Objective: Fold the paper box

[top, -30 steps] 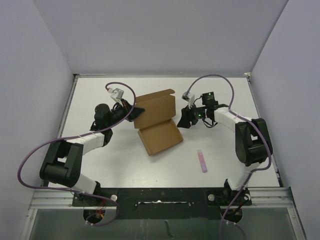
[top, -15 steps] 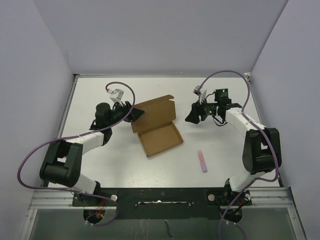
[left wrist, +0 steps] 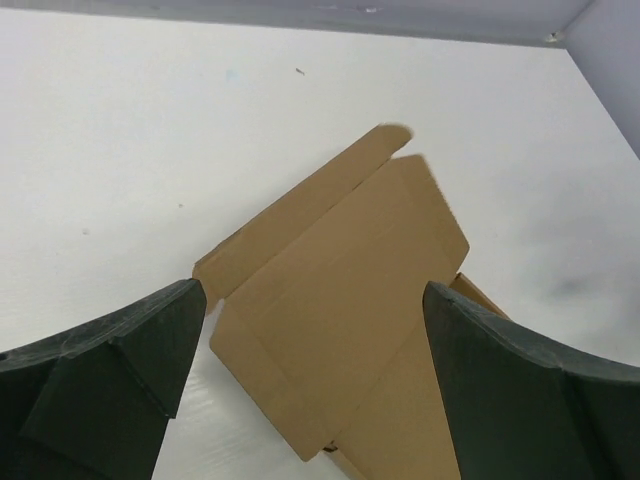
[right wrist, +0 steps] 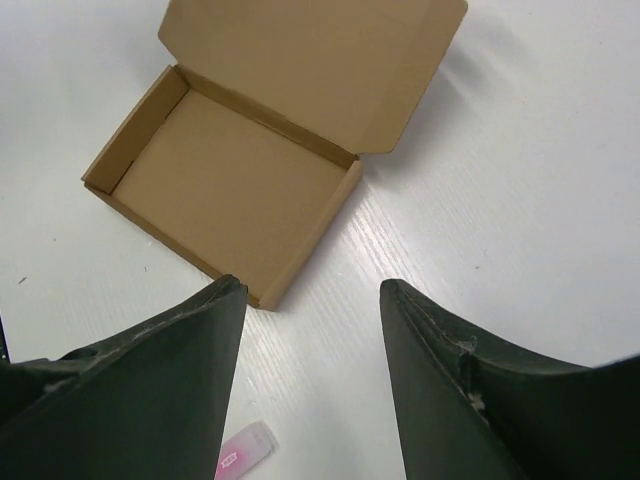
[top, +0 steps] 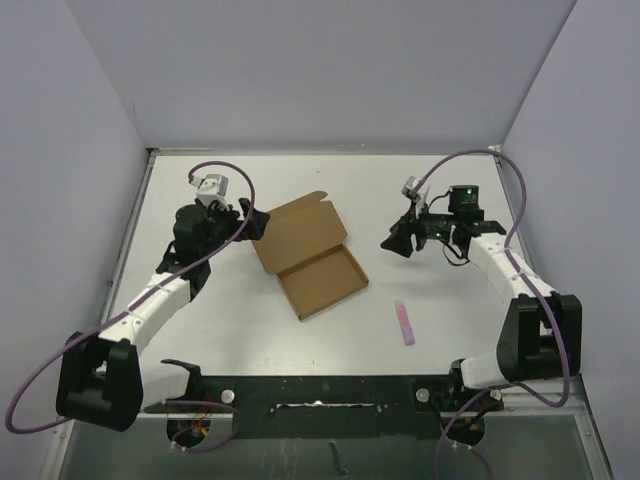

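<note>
Cardboard, plain brown: the paper box [top: 305,252] lay about mid-desk, opened out, with its shallow tray nearer the arm bases and its lid thrown back on the far side. Its long axis ran across the top view, rising slightly away from the bases toward the right. The tray-to-lid direction pointed away and a little leftward. The tray's four low walls stood up around a bare floor. The lid carried a narrow flap along its far edge and smaller tabs at its ends.

The left arm reached from left of the box, forearm stretched out. The left end effector [top: 257,222] was just beside the lid's left end, its fingers spread wide with nothing between them; whether they touched the lid could not be told. The right arm stood right of the box, elbow bent, wrist aimed back at it. The right end effector [top: 392,243] hung apart from the tray, fingers likewise spread and holding nothing.

A small pink stick [top: 404,322] lay on the white desk [top: 450,180] right of the tray, nearer the bases.
</note>
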